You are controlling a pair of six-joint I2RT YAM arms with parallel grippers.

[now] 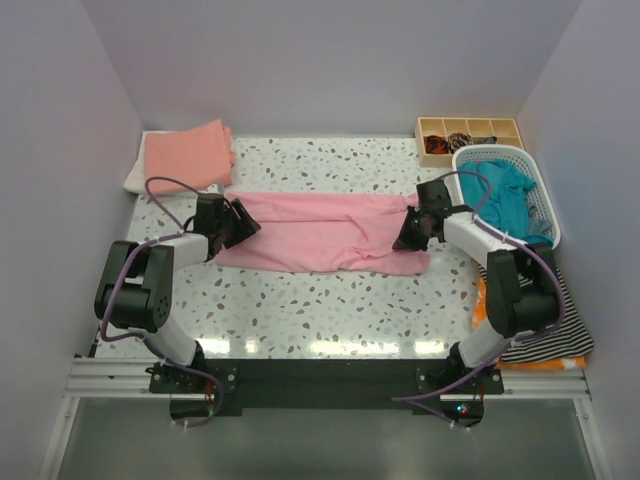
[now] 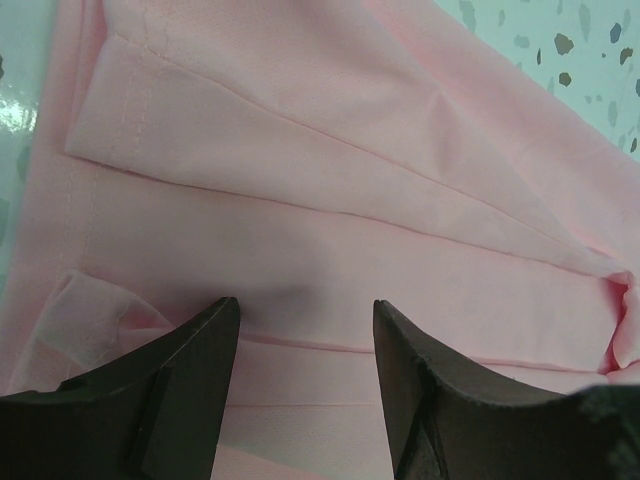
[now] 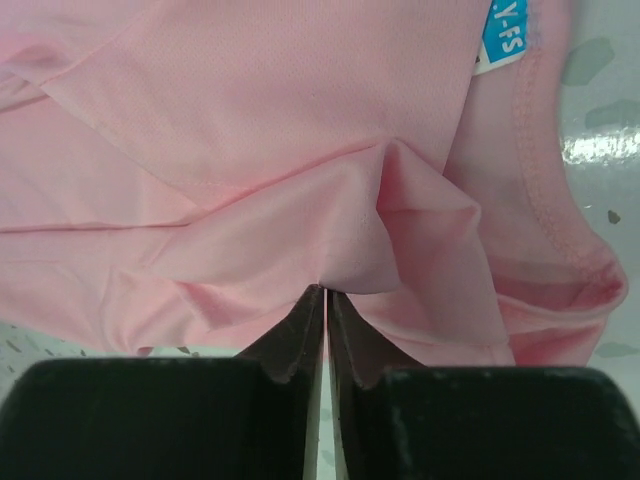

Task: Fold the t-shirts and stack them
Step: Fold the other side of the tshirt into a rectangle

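Observation:
A light pink t-shirt (image 1: 320, 232) lies folded into a long band across the middle of the table. My left gripper (image 1: 245, 222) hovers over its left end, open, with pink folds (image 2: 350, 150) showing between the two fingers (image 2: 205, 360). My right gripper (image 1: 408, 235) is at the shirt's right end, near the collar. Its jaws are shut on a pinched ridge of pink fabric (image 3: 390, 200). A blue neck label (image 3: 505, 30) shows beside the collar seam. A folded salmon-orange t-shirt (image 1: 187, 152) rests on a white one (image 1: 135, 176) at the back left. A teal t-shirt (image 1: 500, 195) fills the basket.
A white plastic basket (image 1: 543, 205) stands at the right. Behind it sits a wooden compartment box (image 1: 468, 135). A striped cloth over an orange one (image 1: 545, 335) lies by the right arm's base. Walls close in on three sides.

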